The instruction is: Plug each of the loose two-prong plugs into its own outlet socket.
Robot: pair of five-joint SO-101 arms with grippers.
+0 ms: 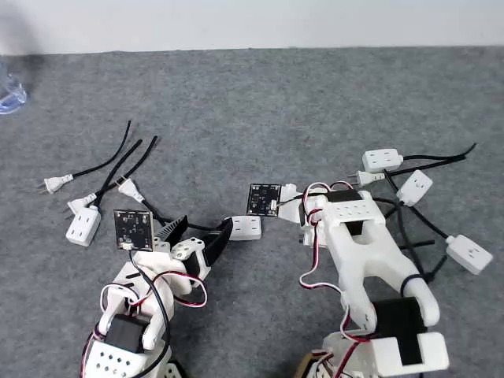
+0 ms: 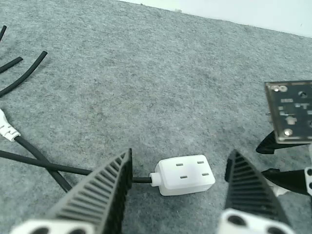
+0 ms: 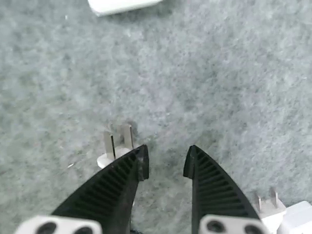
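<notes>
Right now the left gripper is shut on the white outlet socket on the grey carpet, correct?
No: the left gripper is open, not shut. The left wrist view shows its fingers spread apart, with the white outlet socket lying untouched on the grey carpet ahead of them.

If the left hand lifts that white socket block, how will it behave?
Likely light and stiff: the socket block looks like small moulded plastic. Its black cord curves loosely across the carpet, so it should trail floppily. The flat base probably won't roll.

White outlet socket (image 2: 185, 175), framed by the spread gripper (image 2: 181, 152), grey carpet (image 2: 146, 73)
</notes>
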